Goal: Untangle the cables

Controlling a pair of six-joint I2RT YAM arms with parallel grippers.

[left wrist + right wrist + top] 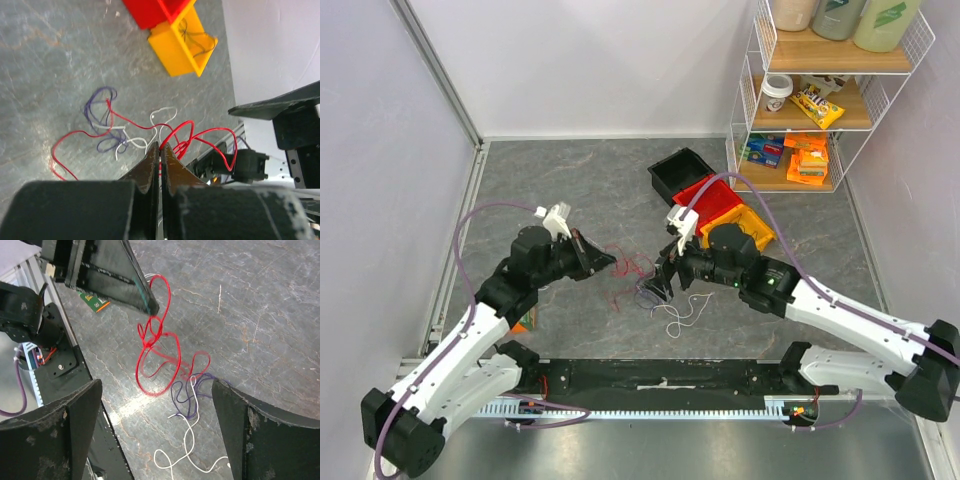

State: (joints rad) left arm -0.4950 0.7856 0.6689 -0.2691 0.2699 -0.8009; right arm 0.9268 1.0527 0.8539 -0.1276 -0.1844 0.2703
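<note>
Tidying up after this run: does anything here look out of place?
A small orange-and-green packet lies on the table beside the left arm, away from the shelf where the other packets sit.

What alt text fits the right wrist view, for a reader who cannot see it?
The shut left gripper holds a looped red cable over the grey table. A purple cable and a white cable lie below, between the fingers of the open right gripper.
</note>
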